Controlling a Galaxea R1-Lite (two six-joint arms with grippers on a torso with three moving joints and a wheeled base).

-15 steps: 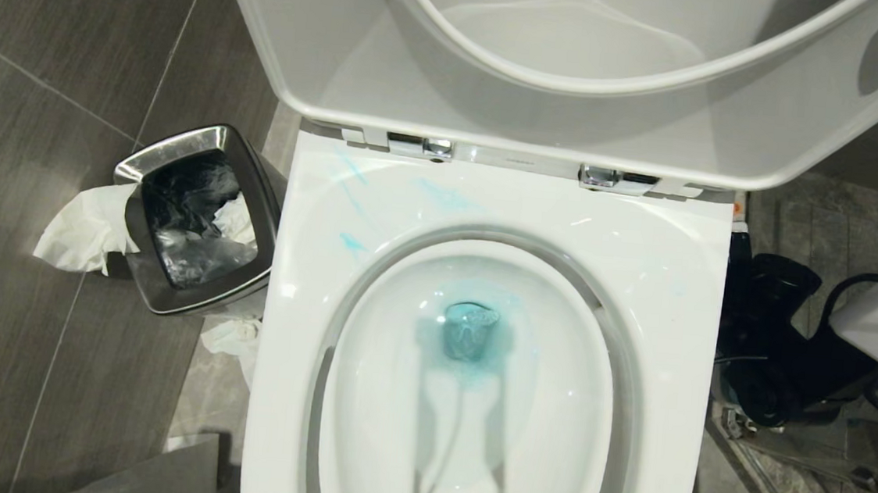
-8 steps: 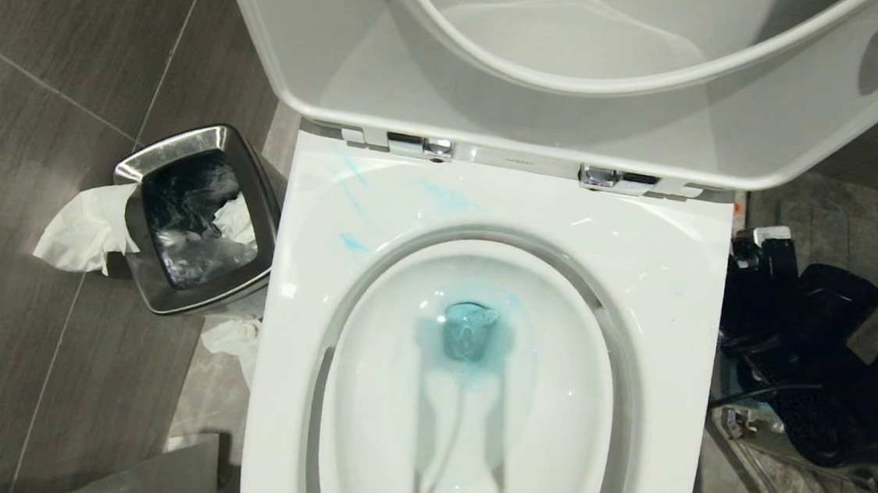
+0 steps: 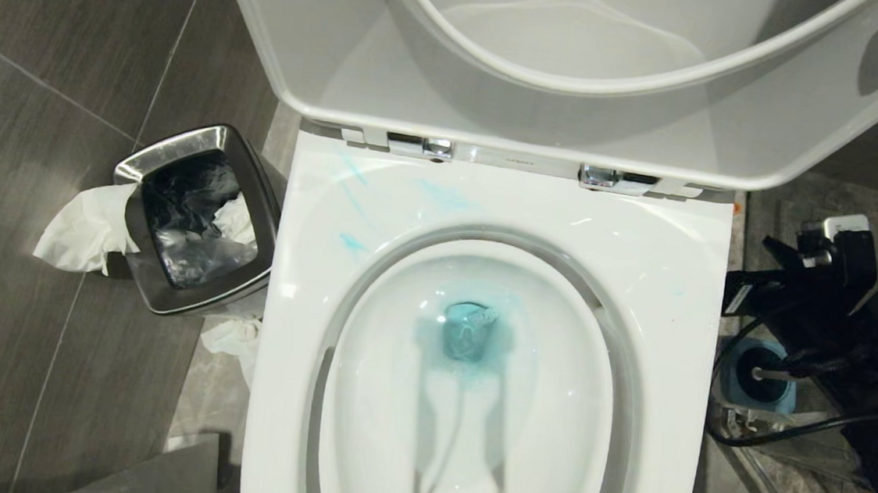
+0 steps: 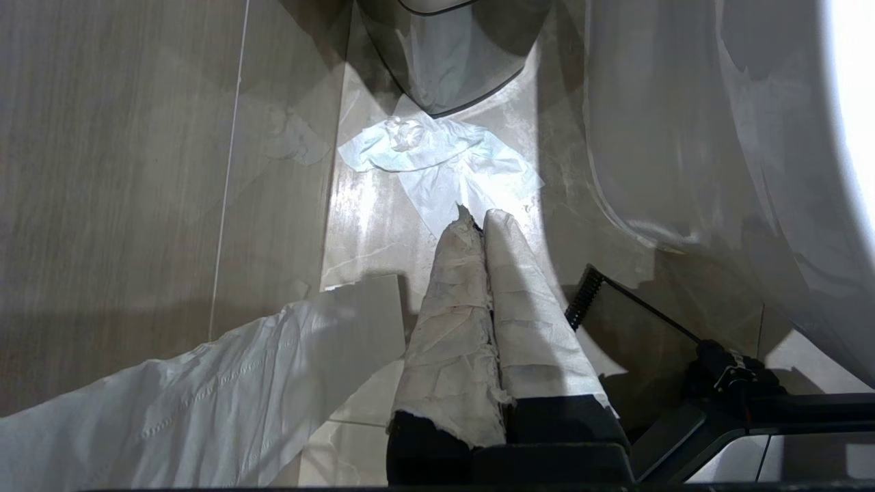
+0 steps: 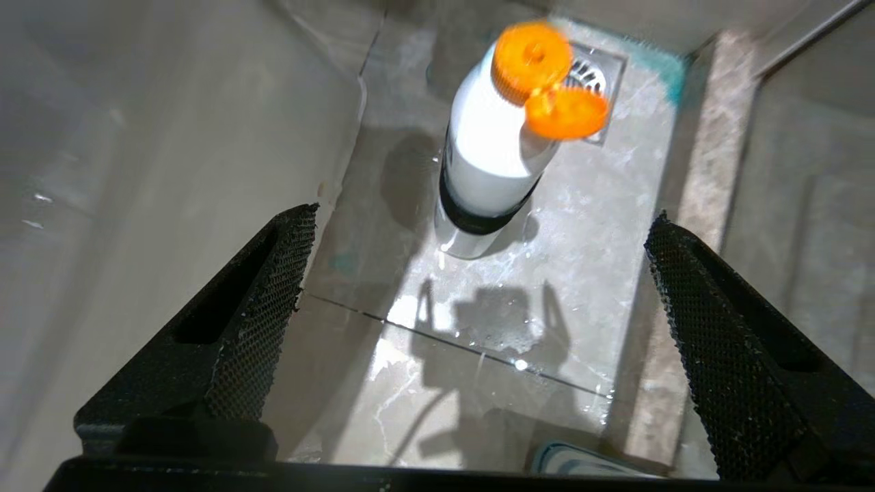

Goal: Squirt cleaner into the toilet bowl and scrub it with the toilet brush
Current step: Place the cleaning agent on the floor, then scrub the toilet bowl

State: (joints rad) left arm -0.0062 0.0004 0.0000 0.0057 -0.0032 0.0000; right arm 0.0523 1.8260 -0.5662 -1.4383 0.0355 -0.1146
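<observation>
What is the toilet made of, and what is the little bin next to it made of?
The toilet bowl looks like glossy white ceramic: it is smooth and shows bright light spots. The bin looks like polished metal, probably steel: its rim is silvery and mirrors the room. It seems lined with a crinkly black plastic bag.

Glossy white ceramic on the toilet bowl (image 3: 665, 256), smeared pale blue at the far left with thin cleaner (image 3: 352, 241). Shiny chrome hinges (image 3: 419, 146). Brushed steel bin (image 3: 194, 219) on the left, crinkly black plastic liner, crumpled tissue paper (image 3: 84, 230) beside it. Glossy grey floor tiles (image 3: 33, 128). Smooth white plastic bottle (image 5: 489, 147), orange ribbed cap. Rough textured black gripper pads (image 5: 263, 301).
</observation>
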